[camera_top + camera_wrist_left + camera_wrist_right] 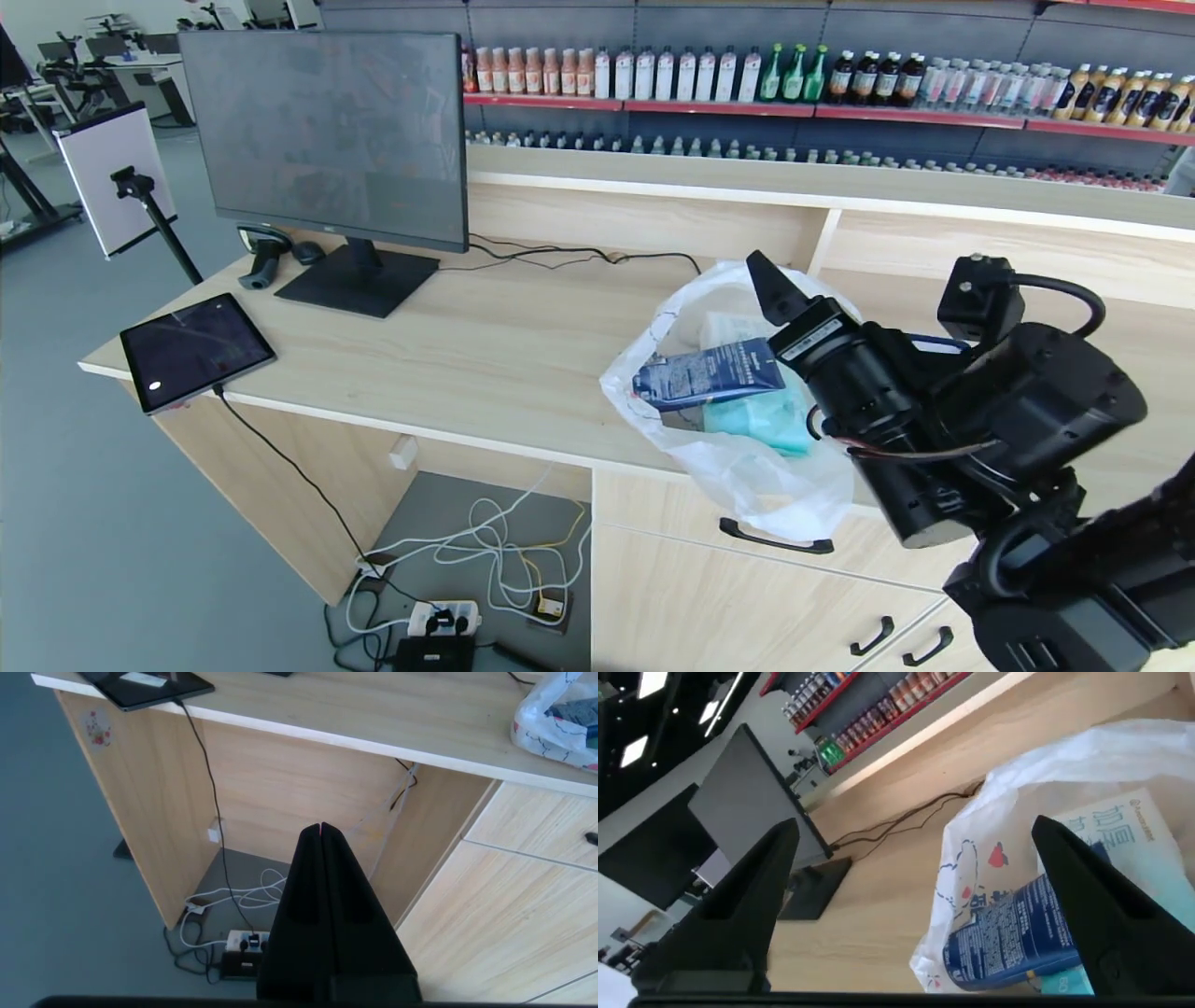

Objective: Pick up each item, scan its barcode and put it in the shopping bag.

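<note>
A white plastic shopping bag (738, 476) lies open on the wooden counter (485, 355), near its front edge. Inside it are a dark blue pouch (711, 373) with white print, a teal pack (758, 422) under it and a pale pack behind. My right gripper (770, 285) hovers just above the bag's mouth. In the right wrist view its fingers stand wide open (915, 831) with nothing between them, over the blue pouch (1018, 938) and the bag (971, 859). My left gripper (320, 833) is shut on nothing, low in front of the counter, with the bag (556, 719) far off.
A dark monitor (327, 140) stands at the back left with a handheld barcode scanner (264, 257) beside it. A tablet (196, 350) overhangs the counter's left corner. Cables (560, 257) run along the back. A power strip (443, 618) lies on the floor. Bottle shelves (840, 84) stand behind.
</note>
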